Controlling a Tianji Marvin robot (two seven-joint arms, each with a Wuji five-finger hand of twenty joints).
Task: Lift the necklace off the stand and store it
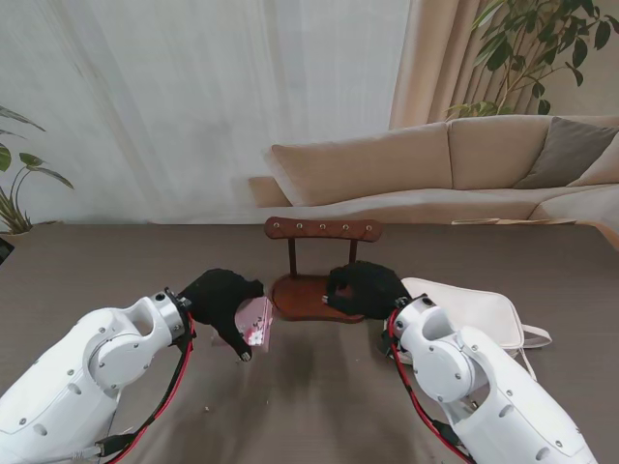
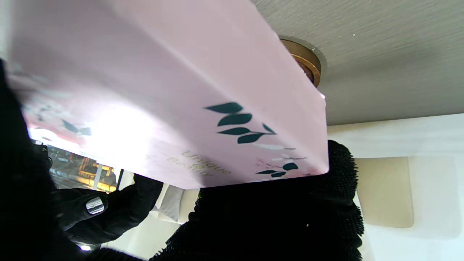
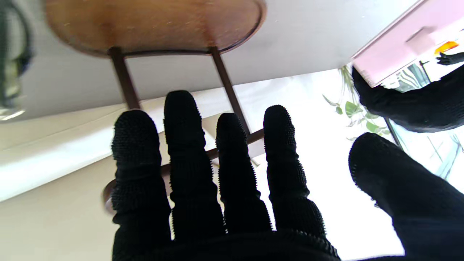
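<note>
No necklace visible; stand [image 1: 323, 261] base half behind right hand [image 1: 366, 288].

White arms [image 1: 92, 372], red cables [image 1: 174, 387], black nubbed fingers [image 3: 185, 145].

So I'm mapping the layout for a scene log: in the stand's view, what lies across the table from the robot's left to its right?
Left hand → pink box → wooden necklace stand → right hand → white pouch.

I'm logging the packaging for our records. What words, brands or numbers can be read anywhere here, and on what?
"Unique": on the pink box held by the left hand.
A second word beneath it, starting "Be": too blurred to read.
No other readable text.
</note>
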